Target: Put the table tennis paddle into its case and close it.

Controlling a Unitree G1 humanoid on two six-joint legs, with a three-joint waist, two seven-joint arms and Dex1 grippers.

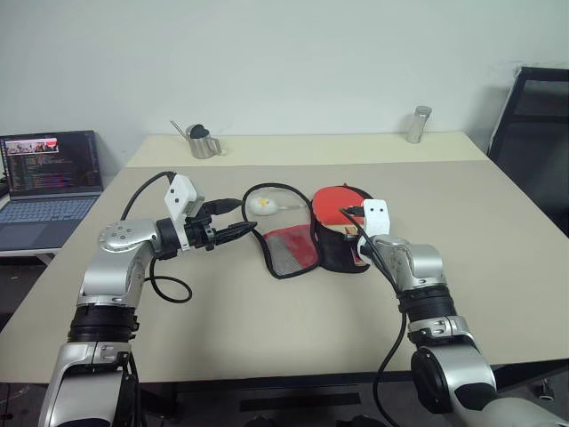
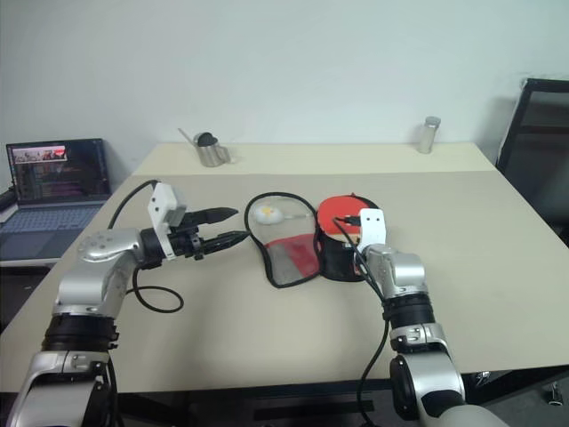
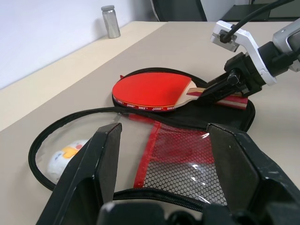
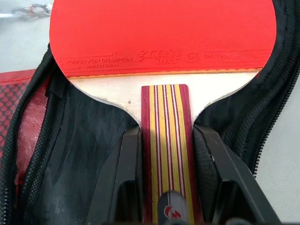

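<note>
Red-rubber table tennis paddle lying on open black case, handle pinched by right gripper. Red mesh lining spread in foreground between parted left gripper fingers. Metal cylinder standing beyond.

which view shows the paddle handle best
The right wrist view: the striped wooden handle of the red-rubber paddle runs between the right hand's fingers. The left wrist view shows it side-on, partly hidden by that hand; the eye views barely show it.
</note>
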